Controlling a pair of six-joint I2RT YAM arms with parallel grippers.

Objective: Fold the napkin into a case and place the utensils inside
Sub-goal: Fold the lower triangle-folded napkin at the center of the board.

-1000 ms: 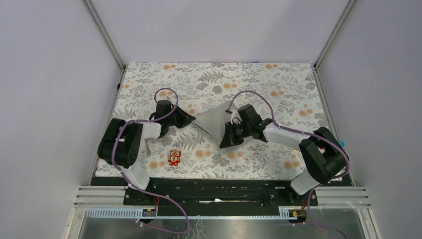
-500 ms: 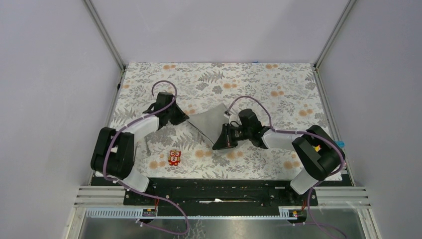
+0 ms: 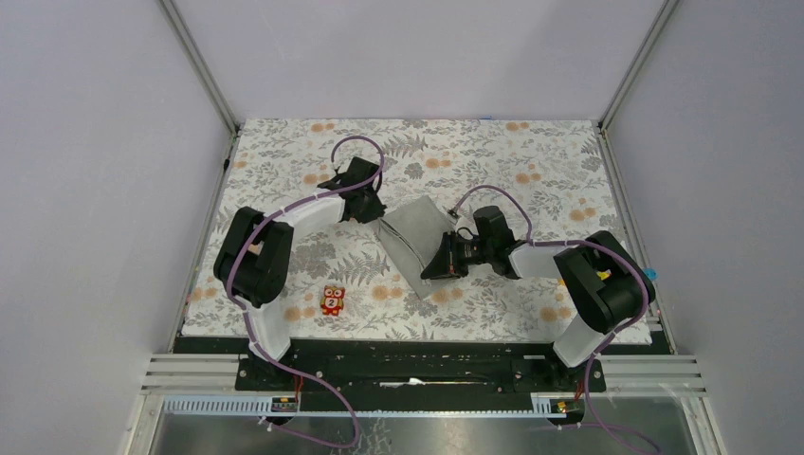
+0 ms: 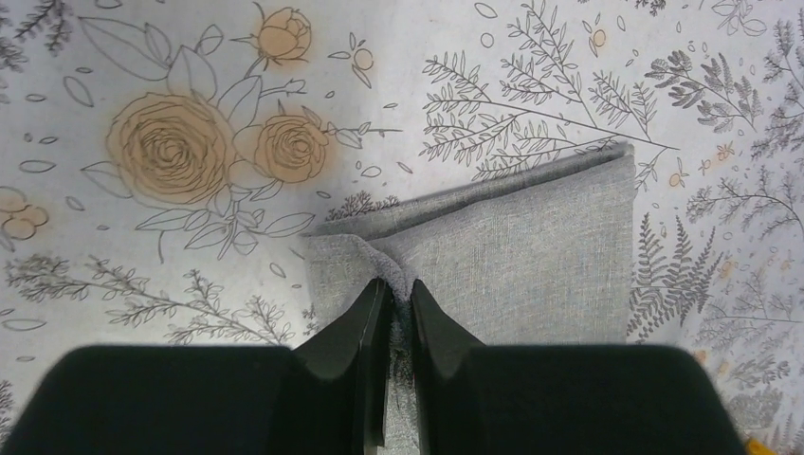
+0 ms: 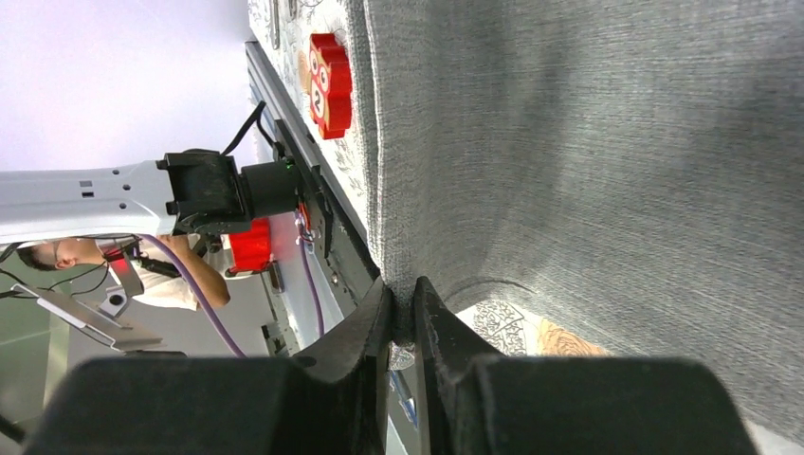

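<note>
A floral-printed cover (image 3: 531, 152) drapes the counter inside pale lilac walls (image 3: 417, 57); a small red toy figure (image 3: 332, 300) sits near the front edge. Mid-counter lies the plain light-grey cloth napkin (image 3: 415, 232), its near corner visible from above beside the right hand (image 5: 403, 308), which pinches that edge; the left hand (image 4: 393, 299) is clamped on its far-left fold

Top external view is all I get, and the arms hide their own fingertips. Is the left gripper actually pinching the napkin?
Observer: Yes. The left wrist view shows the left gripper shut on a small raised ridge of the napkin, near one corner.
Reviewer: And the right one?
Observer: The right wrist view shows the right gripper shut on the napkin's edge, with the cloth lifted off the floral table cover there.
</note>
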